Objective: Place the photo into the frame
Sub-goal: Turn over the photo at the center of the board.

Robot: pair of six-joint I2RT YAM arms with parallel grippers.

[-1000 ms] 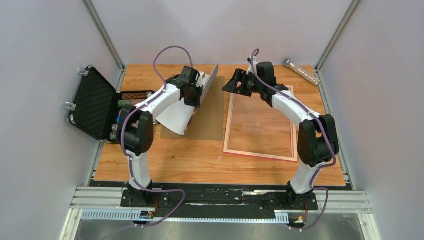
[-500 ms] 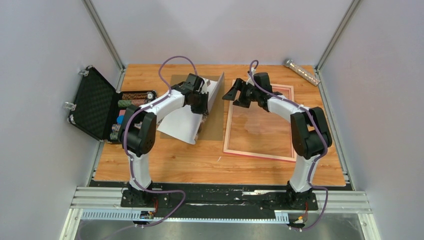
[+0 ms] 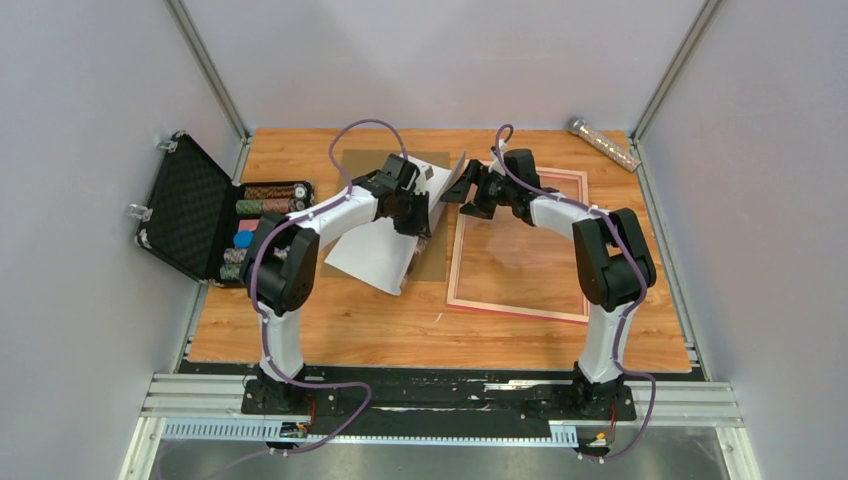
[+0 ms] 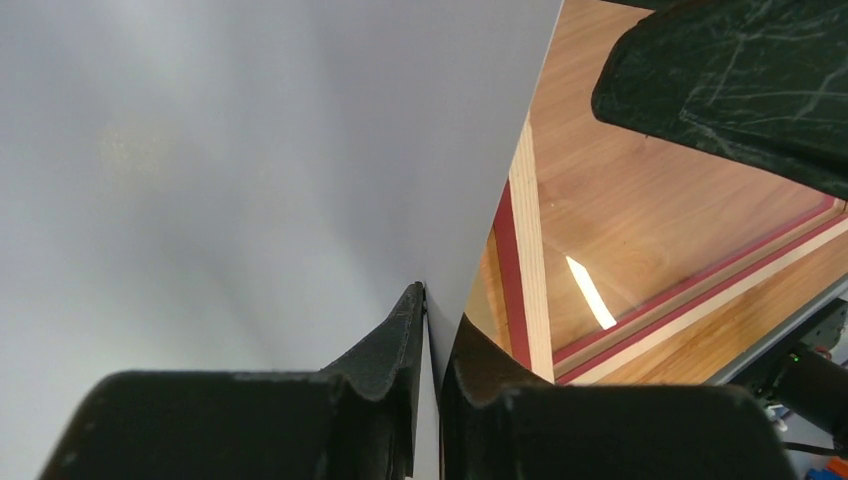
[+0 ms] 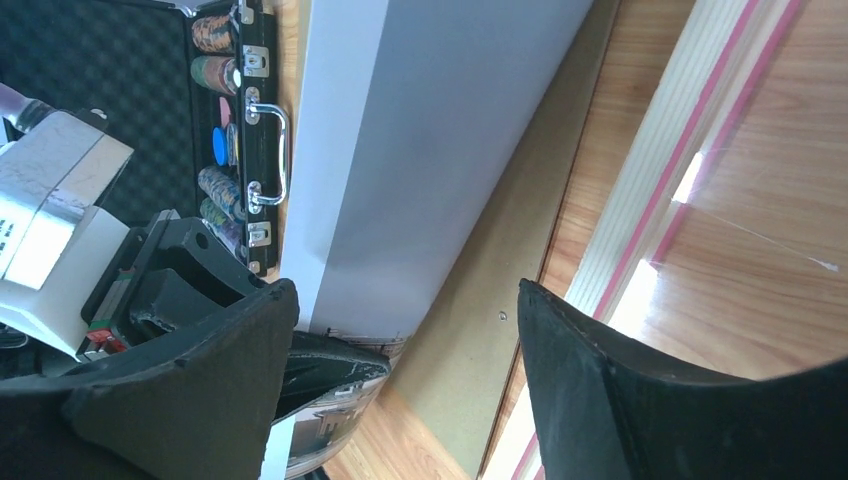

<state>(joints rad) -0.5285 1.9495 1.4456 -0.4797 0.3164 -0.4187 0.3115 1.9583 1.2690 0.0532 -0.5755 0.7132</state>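
My left gripper [image 3: 428, 208] is shut on the photo [image 3: 378, 248], a large white-backed print held tilted on edge above the table. In the left wrist view the jaws [image 4: 432, 320] pinch its edge, with the white sheet [image 4: 250, 170] filling the left. The frame [image 3: 520, 245] lies flat at right of centre, back side up with pale rails; it also shows in the left wrist view [image 4: 520, 260]. My right gripper [image 3: 468, 190] is open, close beside the photo's upper right corner, not holding it. The right wrist view shows the print [image 5: 420, 150] with its cityscape side at the bottom.
A plain brown backing board [image 3: 430, 258] lies flat under the photo, left of the frame; it also shows in the right wrist view [image 5: 500, 300]. An open black case of poker chips [image 3: 215, 210] stands at the left table edge. A clear tube [image 3: 603, 143] lies at the back right.
My left gripper carried the photo rightward toward the frame. My right gripper moved down, closing up on the photo's upper corner.
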